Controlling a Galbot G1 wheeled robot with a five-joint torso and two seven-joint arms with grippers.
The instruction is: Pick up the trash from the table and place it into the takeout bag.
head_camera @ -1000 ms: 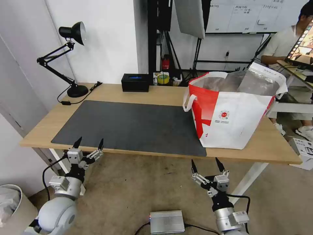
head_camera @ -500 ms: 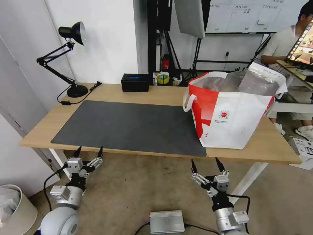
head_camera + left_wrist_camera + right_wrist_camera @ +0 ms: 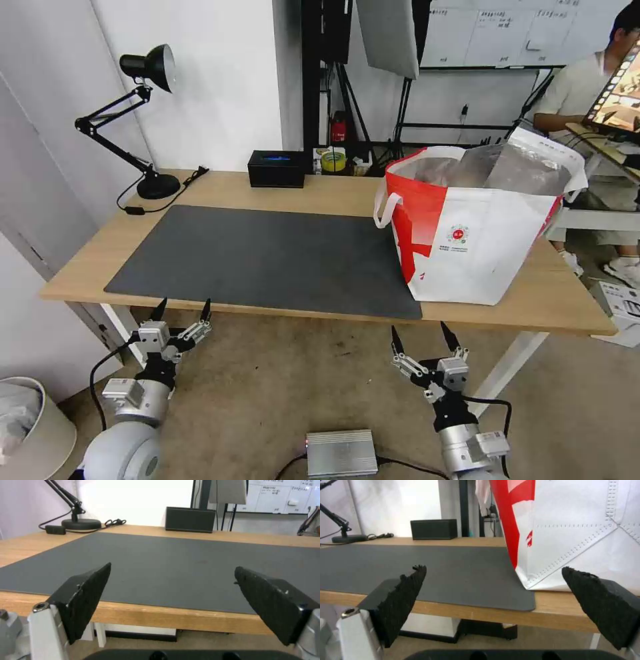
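The bag stands on the table, toward the right end. It is big and boxy. One side is red and the rest is white. A small round logo sits on its white front. A white loop handle hangs off its red side. The top is open, and shiny silver foil lines the inside. One bottom corner of the bag rests on the edge of the mat. The rest of it stands on bare wood.

The table is long and made of light wood, with white legs. The mat is dark grey and covers most of the middle.

At the back of the table sits a black box. A black lamp stands at the back left corner, and its cord curls on the wood.

The left gripper hangs low in front of the table, just above the height of its top, with its two black fingers spread apart and nothing between them. The right gripper hangs low too, in front of the front edge and near the bag's side. Its fingers are also spread wide and hold nothing.

A small silver box lies on the floor between the two arms.
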